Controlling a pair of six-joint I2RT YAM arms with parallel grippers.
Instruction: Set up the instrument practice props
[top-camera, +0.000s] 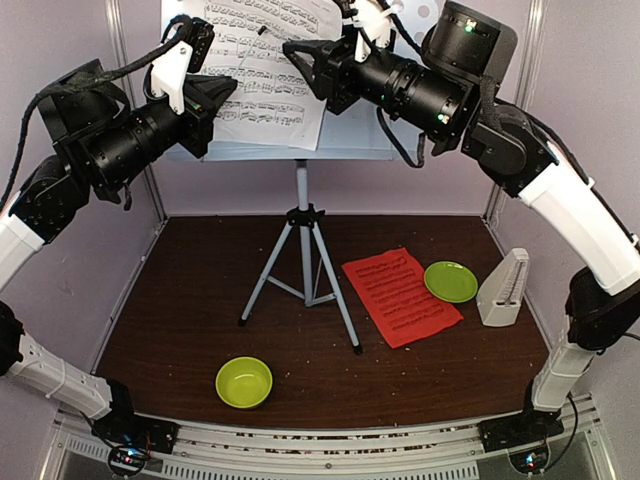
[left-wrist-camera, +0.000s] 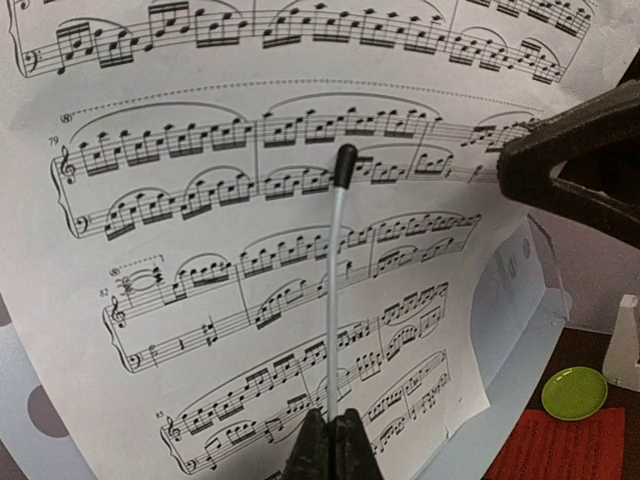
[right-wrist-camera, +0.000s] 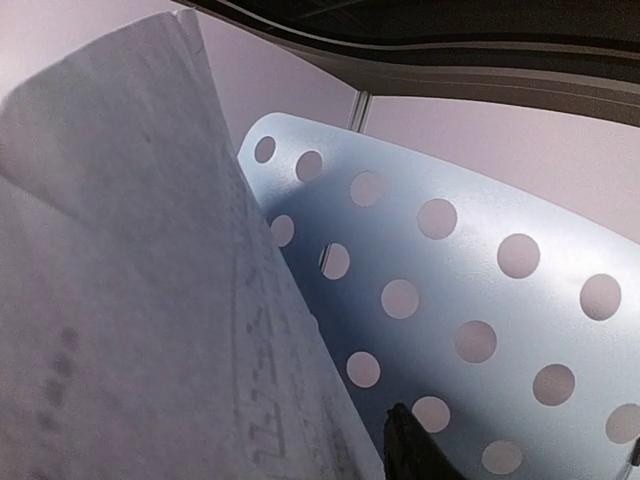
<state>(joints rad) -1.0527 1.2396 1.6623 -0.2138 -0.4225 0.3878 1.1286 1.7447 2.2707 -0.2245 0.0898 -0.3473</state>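
Note:
The pale perforated music stand rises on grey tripod legs at mid-table. A white sheet-music page leans on its desk. My left gripper is shut on a thin grey rod with a black tip that lies across the page's front. My right gripper is at the page's right edge. The right wrist view shows the page's back and one finger standing clear of it, the other hidden. A red page and a cream metronome rest on the table.
A lime-green plate lies between the red page and the metronome. A lime-green bowl sits near the front edge, left of the tripod's front leg. Pale walls close in the back and both sides.

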